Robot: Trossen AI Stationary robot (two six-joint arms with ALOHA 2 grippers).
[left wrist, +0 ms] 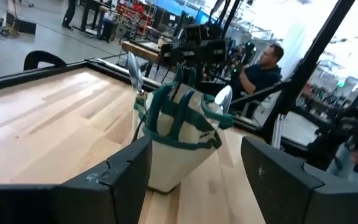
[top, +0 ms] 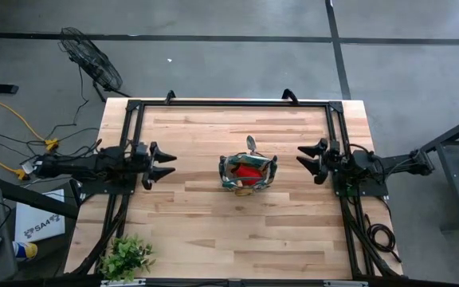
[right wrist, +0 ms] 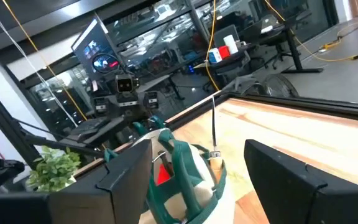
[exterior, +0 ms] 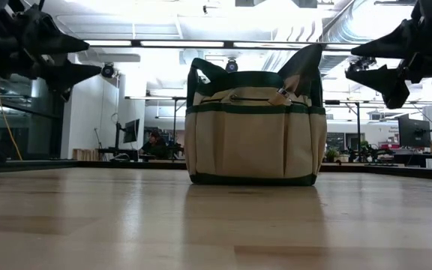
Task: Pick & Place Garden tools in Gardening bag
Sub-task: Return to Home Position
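Across the pale wooden-plank table [top: 213, 223], the round beige canvas gardening bag with dark green trim [exterior: 255, 142] stands upright at the middle, between both arms and well apart from each. I judge it soft-walled and weighted by its load, so I'd lift it by the green loop handles [exterior: 201, 75], not the rim. The left gripper [top: 174, 163] and right gripper [top: 300, 156] hover at their own sides, fingers spread, holding nothing. A leafy green plant [top: 126, 257] sits at a corner on the left arm's side, out of the way. A red cloth bundle [top: 249, 171] and a grey metal blade [top: 251, 144] show at the bag's mouth; that blade could snag.
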